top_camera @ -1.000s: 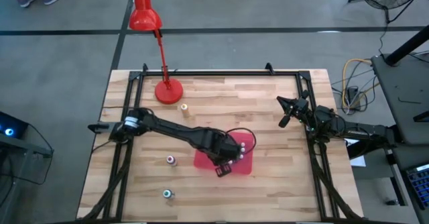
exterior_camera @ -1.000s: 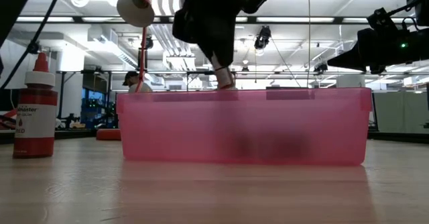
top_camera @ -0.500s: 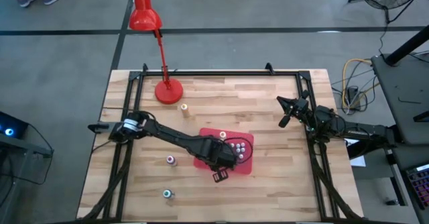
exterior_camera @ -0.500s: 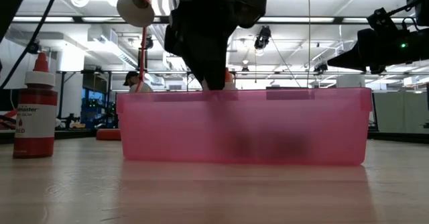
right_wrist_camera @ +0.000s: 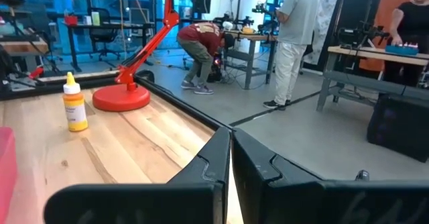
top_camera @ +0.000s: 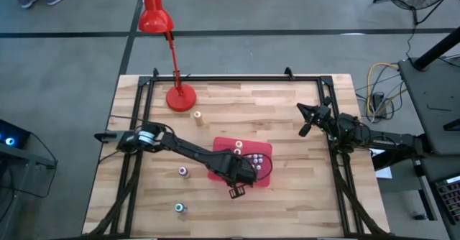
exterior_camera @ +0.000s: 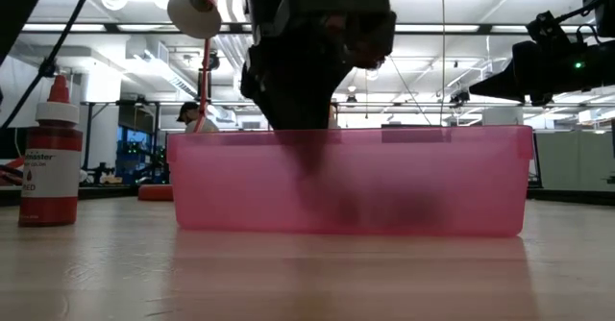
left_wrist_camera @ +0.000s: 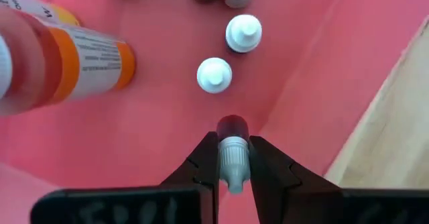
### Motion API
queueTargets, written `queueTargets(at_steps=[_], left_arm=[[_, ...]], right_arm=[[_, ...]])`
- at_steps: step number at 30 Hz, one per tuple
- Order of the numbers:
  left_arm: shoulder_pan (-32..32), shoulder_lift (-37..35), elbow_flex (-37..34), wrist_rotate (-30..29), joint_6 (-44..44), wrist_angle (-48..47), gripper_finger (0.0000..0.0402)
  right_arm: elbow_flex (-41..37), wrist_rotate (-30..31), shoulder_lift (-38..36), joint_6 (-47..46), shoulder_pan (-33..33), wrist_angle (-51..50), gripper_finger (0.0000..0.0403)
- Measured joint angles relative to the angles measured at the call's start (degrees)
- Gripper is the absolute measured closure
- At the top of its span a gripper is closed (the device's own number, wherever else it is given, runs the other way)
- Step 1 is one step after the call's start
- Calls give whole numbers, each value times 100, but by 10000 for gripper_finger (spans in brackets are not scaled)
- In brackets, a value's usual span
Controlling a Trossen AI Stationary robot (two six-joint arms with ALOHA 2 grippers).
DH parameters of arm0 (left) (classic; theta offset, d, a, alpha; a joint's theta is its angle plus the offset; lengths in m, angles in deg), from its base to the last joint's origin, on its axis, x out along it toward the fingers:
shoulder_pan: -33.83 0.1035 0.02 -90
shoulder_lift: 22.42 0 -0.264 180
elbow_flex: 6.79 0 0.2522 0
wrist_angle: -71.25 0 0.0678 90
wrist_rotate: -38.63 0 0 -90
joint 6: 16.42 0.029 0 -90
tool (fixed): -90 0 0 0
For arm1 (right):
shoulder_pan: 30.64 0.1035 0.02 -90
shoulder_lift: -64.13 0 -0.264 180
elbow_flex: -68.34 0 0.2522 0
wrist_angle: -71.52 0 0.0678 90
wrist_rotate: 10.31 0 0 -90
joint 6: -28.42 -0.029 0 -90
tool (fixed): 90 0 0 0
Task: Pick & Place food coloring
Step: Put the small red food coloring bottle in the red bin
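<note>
My left gripper (top_camera: 241,174) reaches down into the pink bin (top_camera: 215,174) and is shut on a tiny dark-red bottle with a whitish cap (left_wrist_camera: 232,127). Other food coloring bottles stand upright in the bin, two of them white-capped (left_wrist_camera: 214,74) (left_wrist_camera: 242,33). A larger orange bottle (left_wrist_camera: 67,56) is also there. In the low view the left gripper (exterior_camera: 307,90) dips behind the bin's front wall (exterior_camera: 351,182). My right gripper (top_camera: 305,122) waits shut near the table's right edge, touching nothing. My left gripper pinches the tiny bottle by its whitish cap (left_wrist_camera: 233,162) between the two fingers, coming from above and pointing down. The dark-red body (left_wrist_camera: 232,125) sticks out past the fingertips toward the bin floor. Whether it touches the floor, I cannot tell.
On the bare wood stand a tan-topped bottle (top_camera: 197,115), a pink-topped one (top_camera: 183,171) and a green-topped one (top_camera: 180,208). A red bottle (exterior_camera: 50,158) stands left of the bin in the low view. The red lamp's base (top_camera: 180,96) sits near the far edge. People stand beyond the table.
My left gripper, staying shut on the tiny bottle, shifted a little toward the table's near edge and came down from rim height into the pink bin. The right arm kept still.
</note>
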Motion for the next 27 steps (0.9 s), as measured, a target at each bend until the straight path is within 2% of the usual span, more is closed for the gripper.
queueTargets(at_steps=[11, 27], left_arm=[[4, 193, 86, -48, 310, 51, 369], [4, 169, 86, -53, 301, 44, 306]], right_arm=[[0, 1, 2, -47, 0, 0, 394], [-1, 1, 2, -33, 0, 0, 394]])
